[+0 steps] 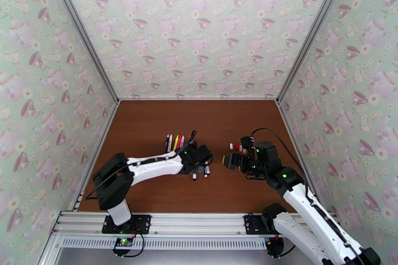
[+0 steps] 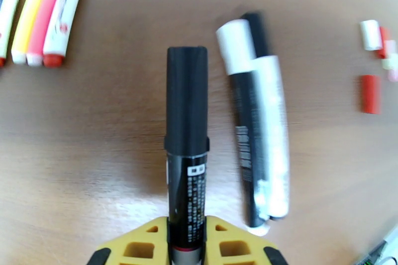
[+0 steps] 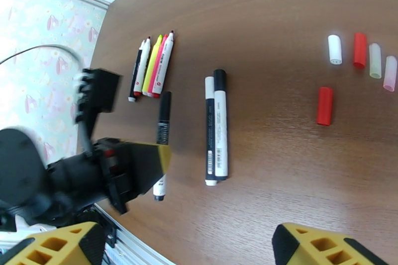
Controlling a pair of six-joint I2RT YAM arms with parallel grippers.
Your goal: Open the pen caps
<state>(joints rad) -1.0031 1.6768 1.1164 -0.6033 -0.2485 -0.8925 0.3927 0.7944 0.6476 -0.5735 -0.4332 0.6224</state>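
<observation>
Lighting: bright, even, diffuse.
Soft glare on tabletop [image 2: 318, 171]; wrist views curve at edges; pens [image 2: 258, 122] slightly blurred; shadows faint.

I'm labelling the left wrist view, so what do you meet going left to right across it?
row of pens → black pen → two capped pens → loose caps

Brown table [image 2: 99, 136]; black pen [image 2: 186, 161]; red cap [image 2: 370, 93]; pale green walls [image 1: 199, 27], pink teacup pattern.
</observation>
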